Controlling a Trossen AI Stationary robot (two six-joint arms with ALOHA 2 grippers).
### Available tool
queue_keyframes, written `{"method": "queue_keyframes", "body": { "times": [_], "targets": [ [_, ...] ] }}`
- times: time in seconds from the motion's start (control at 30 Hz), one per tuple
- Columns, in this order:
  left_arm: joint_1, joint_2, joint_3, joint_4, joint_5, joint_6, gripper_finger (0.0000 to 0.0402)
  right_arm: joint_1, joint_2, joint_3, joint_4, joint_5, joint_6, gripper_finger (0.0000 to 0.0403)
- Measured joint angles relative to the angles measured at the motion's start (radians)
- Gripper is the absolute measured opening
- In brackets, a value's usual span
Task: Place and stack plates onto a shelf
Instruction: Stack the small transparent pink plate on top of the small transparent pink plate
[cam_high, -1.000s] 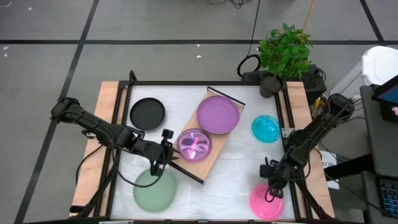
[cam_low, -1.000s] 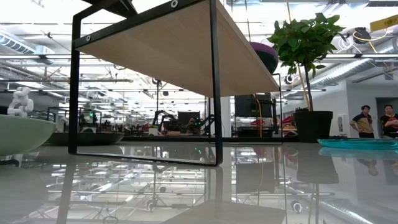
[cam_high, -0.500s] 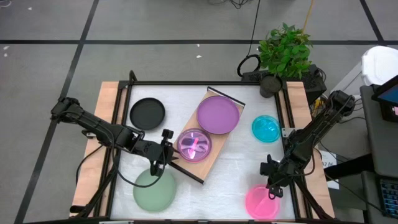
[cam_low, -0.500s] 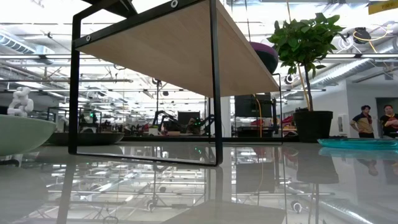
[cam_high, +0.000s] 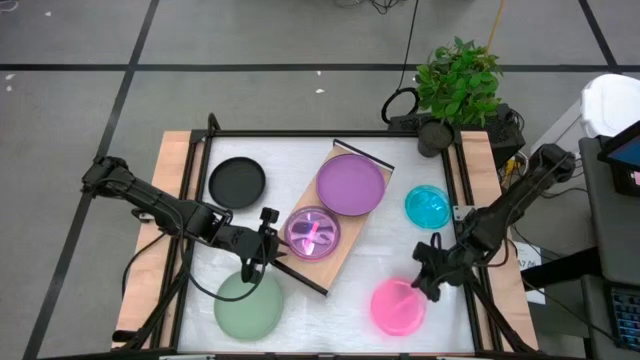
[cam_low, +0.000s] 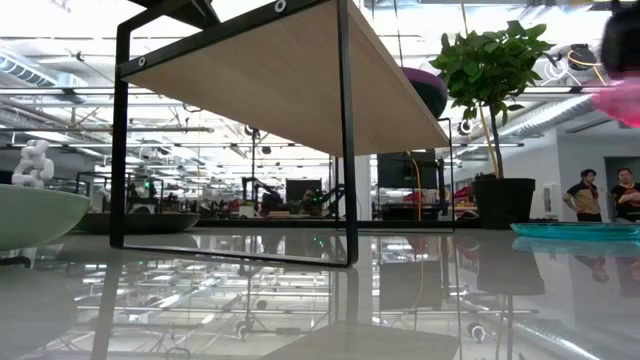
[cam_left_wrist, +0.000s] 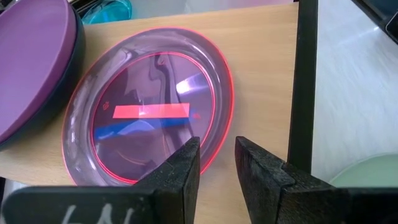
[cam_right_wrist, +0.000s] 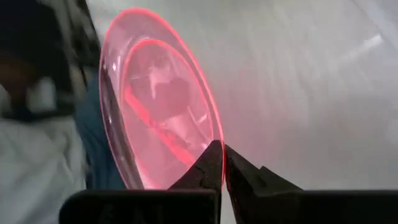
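The light-wood shelf stands slantwise mid-table. On it lie a purple plate on top of a darker plate, and a translucent pink-tinted small plate. My left gripper hovers at the shelf's near left end, just short of that small plate, its fingers a little apart and empty. My right gripper is shut on a pink plate over the table's near right part. A black plate, a pale green plate and a cyan plate lie on the table. My right gripper pinches the pink plate's rim between its two fingers, at the plate's far right edge. The fingers come from the table's right side, slanting down. The plate is lifted clear of the table and tilted; it also shows high up in the low view.
A potted plant stands at the table's far right corner. The shelf's black end rail stands right beside my left gripper. The table's black frame runs around the white surface.
My right gripper has gone up and toward the table's left edge with the pink plate. The plate has left the table at the near right corner and now hangs tilted above it, closer to the shelf.
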Motion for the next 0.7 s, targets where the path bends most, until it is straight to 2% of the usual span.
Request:
{"method": "queue_keyframes", "body": {
  "times": [0.23,0.47,0.7],
  "targets": [
    [-0.003,0.000,0.000,-0.049,0.000,0.005,0.0108,-0.068,-0.073,0.000,0.109,0.136,-0.097,0.0000],
    [-0.003,0.000,-0.001,-0.090,-0.003,0.005,0.0108,-0.175,-0.103,0.001,0.136,0.164,-0.168,0.0000],
    [-0.007,0.000,-0.001,-0.140,-0.033,-0.010,0.0108,-0.288,-0.100,0.001,0.324,0.186,-0.375,0.0000]
  ]
}}
